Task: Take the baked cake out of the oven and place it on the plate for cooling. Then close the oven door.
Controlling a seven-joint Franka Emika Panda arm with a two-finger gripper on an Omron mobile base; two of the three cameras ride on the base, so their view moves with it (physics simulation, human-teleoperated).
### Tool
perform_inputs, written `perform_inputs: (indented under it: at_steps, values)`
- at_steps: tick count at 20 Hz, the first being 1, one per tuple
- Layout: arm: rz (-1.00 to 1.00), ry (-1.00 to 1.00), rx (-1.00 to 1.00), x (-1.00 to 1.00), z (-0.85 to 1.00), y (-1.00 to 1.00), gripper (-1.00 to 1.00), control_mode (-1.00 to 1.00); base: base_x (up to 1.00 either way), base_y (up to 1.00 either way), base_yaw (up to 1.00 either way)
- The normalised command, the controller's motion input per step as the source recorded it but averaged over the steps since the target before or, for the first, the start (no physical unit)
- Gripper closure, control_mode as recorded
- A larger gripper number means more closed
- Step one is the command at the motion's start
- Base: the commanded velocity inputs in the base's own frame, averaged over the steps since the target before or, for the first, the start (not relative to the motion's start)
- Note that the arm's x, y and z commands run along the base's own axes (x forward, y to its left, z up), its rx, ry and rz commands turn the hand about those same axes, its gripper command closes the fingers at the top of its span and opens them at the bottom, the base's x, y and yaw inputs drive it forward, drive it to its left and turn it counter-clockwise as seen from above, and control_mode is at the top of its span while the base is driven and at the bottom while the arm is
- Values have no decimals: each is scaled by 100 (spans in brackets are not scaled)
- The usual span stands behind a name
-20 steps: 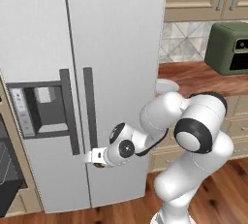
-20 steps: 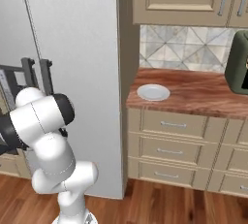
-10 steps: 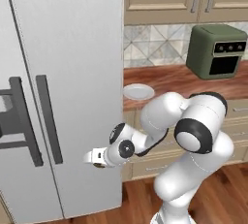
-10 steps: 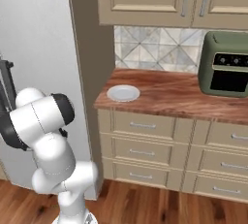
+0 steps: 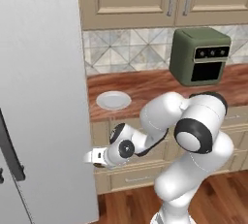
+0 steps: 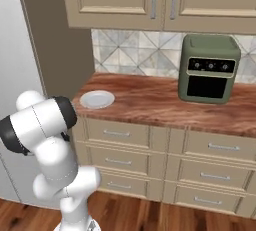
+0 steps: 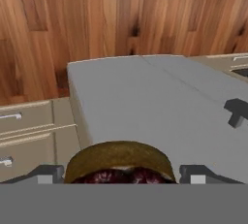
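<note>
The baked cake [image 7: 120, 159], round with a brown rim and dark reddish top, sits between the two dark fingertips of my gripper [image 7: 122, 173], which is shut on it. In the left base view the gripper [image 5: 93, 157] hangs low beside the fridge's right edge, in front of the drawers and below the counter. The plate [image 5: 114, 100] [image 6: 97, 99], pale and round, lies bare on the wooden counter's left end, above and to the right of the gripper. The oven and the oven door are out of view.
A tall grey fridge [image 5: 38, 97] stands left of the counter. A small green countertop appliance [image 5: 199, 56] [image 6: 209, 68] sits further right on the counter [image 6: 150, 102]. Beige drawers [image 6: 117, 134] are below, wall cabinets [image 6: 150, 0] above, wooden floor [image 7: 97, 19] underneath.
The whole scene has slid left in both base views, so the base has moved right along the fridge to the counter. The arm's pose and its grip look unchanged.
</note>
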Motion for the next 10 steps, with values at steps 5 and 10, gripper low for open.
perform_inputs:
  at_steps: [5, 10]
  values:
    - [0, 0, 0, 0, 0, 0, 100, 100, 40, -65, 0]
    - [0, 0, 0, 0, 0, 0, 100, 100, 47, -59, 0]
